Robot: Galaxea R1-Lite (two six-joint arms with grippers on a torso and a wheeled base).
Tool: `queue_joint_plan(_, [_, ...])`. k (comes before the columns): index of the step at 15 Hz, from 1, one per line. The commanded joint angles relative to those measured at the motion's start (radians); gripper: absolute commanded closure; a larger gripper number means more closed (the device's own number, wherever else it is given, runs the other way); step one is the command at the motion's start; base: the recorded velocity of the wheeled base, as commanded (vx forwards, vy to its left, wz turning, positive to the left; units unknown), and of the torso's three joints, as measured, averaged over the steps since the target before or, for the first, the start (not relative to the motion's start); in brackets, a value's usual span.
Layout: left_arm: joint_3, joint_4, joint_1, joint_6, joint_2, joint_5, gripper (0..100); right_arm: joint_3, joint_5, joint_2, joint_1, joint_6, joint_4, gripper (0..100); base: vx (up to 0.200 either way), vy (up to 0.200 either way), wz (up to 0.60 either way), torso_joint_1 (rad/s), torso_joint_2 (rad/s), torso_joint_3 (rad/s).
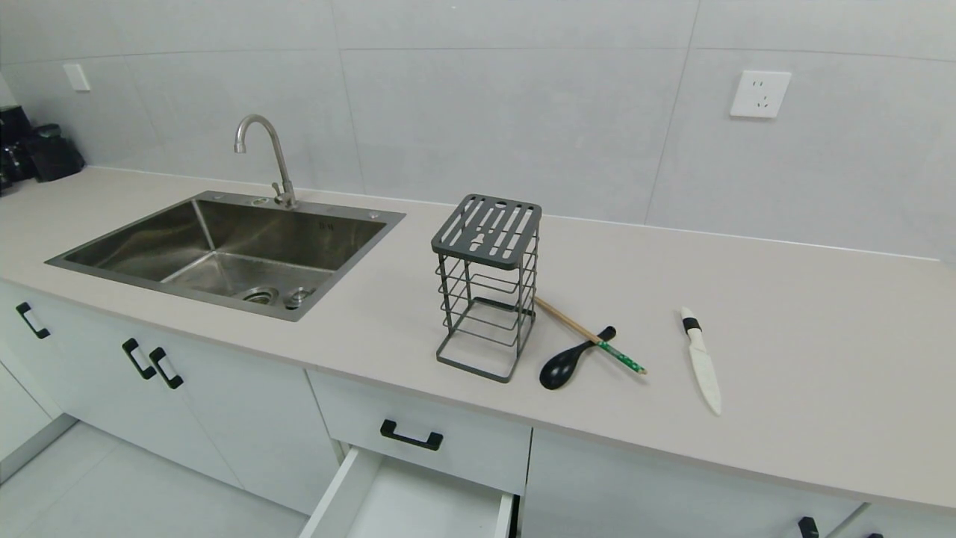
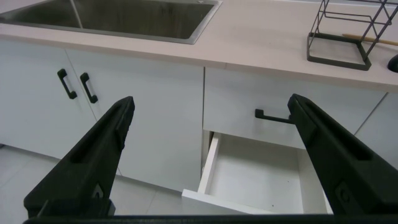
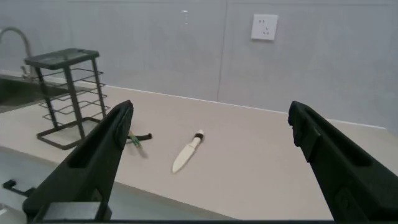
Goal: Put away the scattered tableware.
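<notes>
One rack, one spoon, one knife, chopsticks, left end effector apart, right end effector apart

Pale countertop, wall along its back edge. Steel sink sunk into the left part, faucet at the sink's back rim. Dark wire rack stands upright mid-counter, nearer the front edge. Chopsticks lie slanted from the rack's base toward the front right. Black spoon just right of the rack, handle touching the chopsticks. White knife farther right, apart, tip toward the front edge. Black appliances at the far left back corner.
</notes>
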Motion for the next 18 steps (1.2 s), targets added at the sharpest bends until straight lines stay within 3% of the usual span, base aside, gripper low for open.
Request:
queue_joint_plan(1, [0.0,0.0,0.0,0.0,0.001,0.0,0,-0.239,0.143,0.251,-0.012,-0.021,0.11,0,0.0,0.0,0.0,0.0,0.0,0.0])
queue_joint_plan(5, [0.0,0.0,0.0,0.0,0.001,0.0,0,-0.261,0.262,0.444,0.008,-0.041,0.162,0,0.0,0.0,0.0,0.0,0.0,0.0])
queue_joint_plan(9, [0.0,0.0,0.0,0.0,0.001,0.0,0,-0.302,0.265,0.71,0.168,-0.044,0.159,0,0.0,0.0,0.0,0.0,0.0,0.0])
queue_joint_plan(13, [0.0,0.0,0.0,0.0,0.001,0.0,0,-0.465,0.162,1.018,0.312,-0.043,0.122,0,0.0,0.0,0.0,0.0,0.0,0.0])
queue_joint_plan(16, [0.0,0.0,0.0,0.0,0.001,0.0,0,-0.519,0.152,1.135,0.347,-0.043,0.118,0,0.0,0.0,0.0,0.0,0.0,0.0])
queue_joint_plan(18, [0.0,0.0,0.0,0.0,0.001,0.0,0,-0.578,0.07,1.273,0.433,-0.021,0.119,0,0.0,0.0,0.0,0.0,0.0,0.0])
